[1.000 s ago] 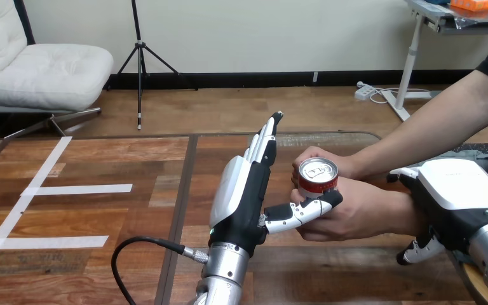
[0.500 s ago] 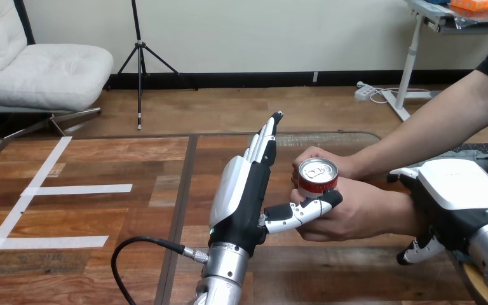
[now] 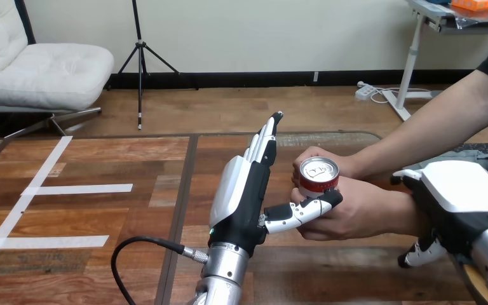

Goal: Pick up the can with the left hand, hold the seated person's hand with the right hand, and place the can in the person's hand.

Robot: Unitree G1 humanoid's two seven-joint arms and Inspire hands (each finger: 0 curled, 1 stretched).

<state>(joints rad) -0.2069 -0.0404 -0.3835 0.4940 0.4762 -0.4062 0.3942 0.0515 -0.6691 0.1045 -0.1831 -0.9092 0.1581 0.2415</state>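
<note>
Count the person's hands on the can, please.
2. The far hand is behind the can; the near hand wraps its lower part, by the left hand's thumb.

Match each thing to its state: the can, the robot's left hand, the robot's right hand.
Things:
1. can
2. left hand
3. right hand

States:
A. curled round the person's wrist
B. open, fingers straight
C. upright, held in the person's hands

Pairs: 1-C, 2-B, 3-A.
</note>
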